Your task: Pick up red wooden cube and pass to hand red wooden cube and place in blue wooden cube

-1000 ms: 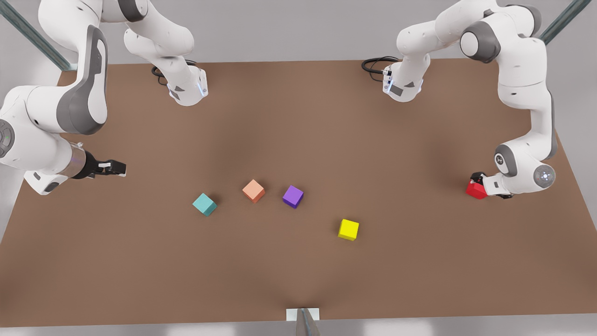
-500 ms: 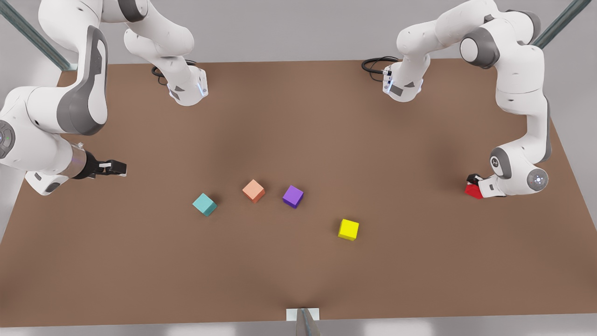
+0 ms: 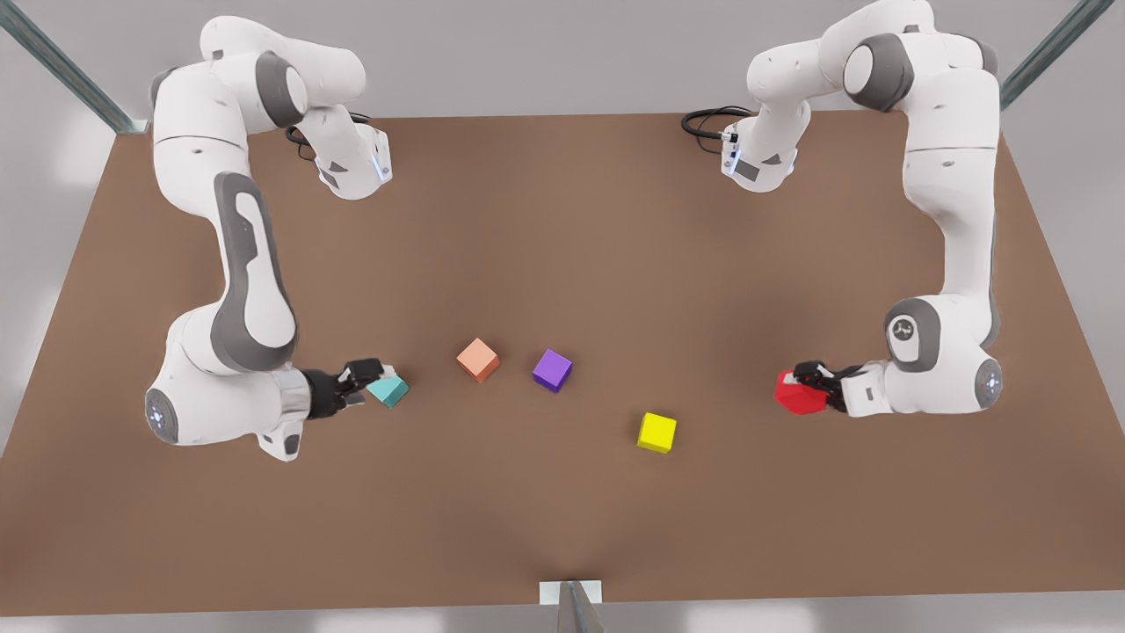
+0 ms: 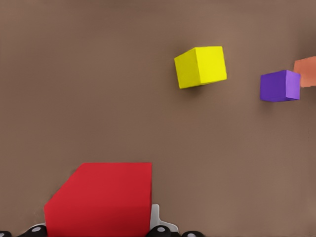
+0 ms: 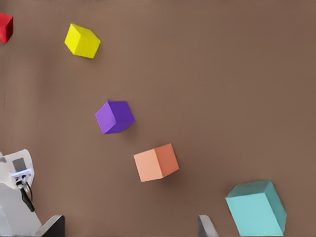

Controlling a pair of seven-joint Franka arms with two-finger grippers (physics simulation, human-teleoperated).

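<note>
The red wooden cube [image 3: 794,395] is held at the front view's right, with my left gripper [image 3: 810,387] shut on it. It looms large in the left wrist view [image 4: 101,197], with the fingertips [image 4: 159,228] at its sides. The blue wooden cube [image 3: 388,390], teal in colour, rests on the table at the front view's left. My right gripper [image 3: 365,382] is raised well above the table near it, open. In the right wrist view the teal cube [image 5: 256,207] lies just outside one finger [image 5: 206,227], not between the two.
On the brown table [image 3: 562,229], a salmon-orange cube [image 3: 477,360], a purple cube [image 3: 552,369] and a yellow cube [image 3: 656,432] lie between the two grippers. Both arm bases [image 3: 352,167] stand at the far edge.
The right arm has swung down and across to the teal cube. The left gripper has carried the red cube toward the front view's left, nearer the yellow cube.
</note>
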